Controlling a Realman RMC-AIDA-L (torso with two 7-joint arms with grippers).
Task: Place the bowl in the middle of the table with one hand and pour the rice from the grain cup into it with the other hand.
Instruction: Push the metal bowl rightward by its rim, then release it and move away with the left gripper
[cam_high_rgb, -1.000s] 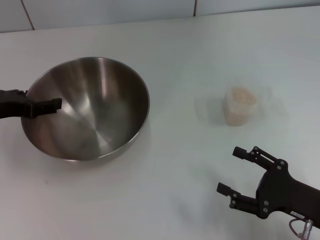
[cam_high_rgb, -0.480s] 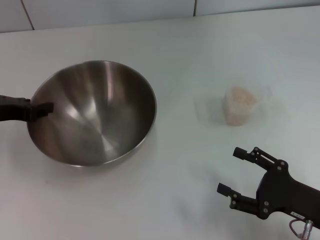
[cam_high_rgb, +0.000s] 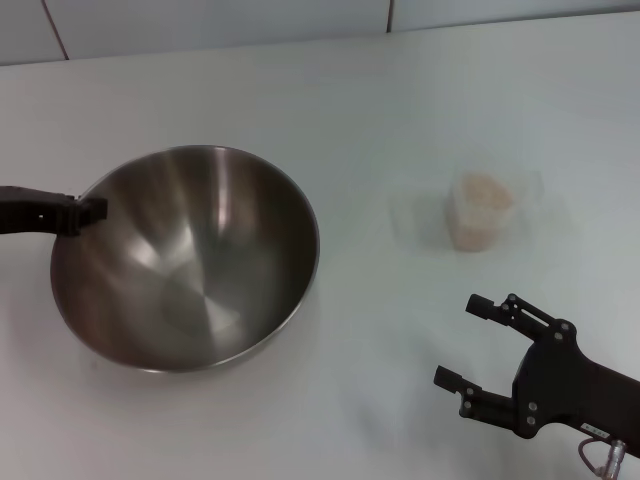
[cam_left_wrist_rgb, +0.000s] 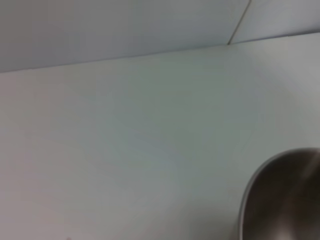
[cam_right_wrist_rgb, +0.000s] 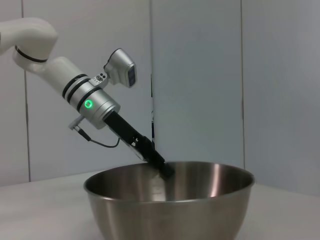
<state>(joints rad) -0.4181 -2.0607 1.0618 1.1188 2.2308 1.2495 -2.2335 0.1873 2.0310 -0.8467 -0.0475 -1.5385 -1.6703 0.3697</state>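
Note:
The steel bowl (cam_high_rgb: 190, 265) sits left of the middle of the white table (cam_high_rgb: 350, 120). My left gripper (cam_high_rgb: 88, 211) is shut on its left rim, with one finger reaching inside. The right wrist view shows the bowl (cam_right_wrist_rgb: 170, 205) and that gripper (cam_right_wrist_rgb: 164, 169) at its rim. A part of the bowl's rim (cam_left_wrist_rgb: 250, 200) shows in the left wrist view. The clear grain cup (cam_high_rgb: 480, 212) holding rice (cam_high_rgb: 483, 192) stands upright at the right. My right gripper (cam_high_rgb: 458, 340) is open and empty near the table's front right, short of the cup.
A grey wall with seams (cam_high_rgb: 200, 20) runs behind the table's far edge. The bare tabletop (cam_high_rgb: 380, 300) lies between the bowl and the cup.
The bowl has slid to the right and nearer, pushed by my left gripper as it closed on its rim. The right arm and the cup have not moved.

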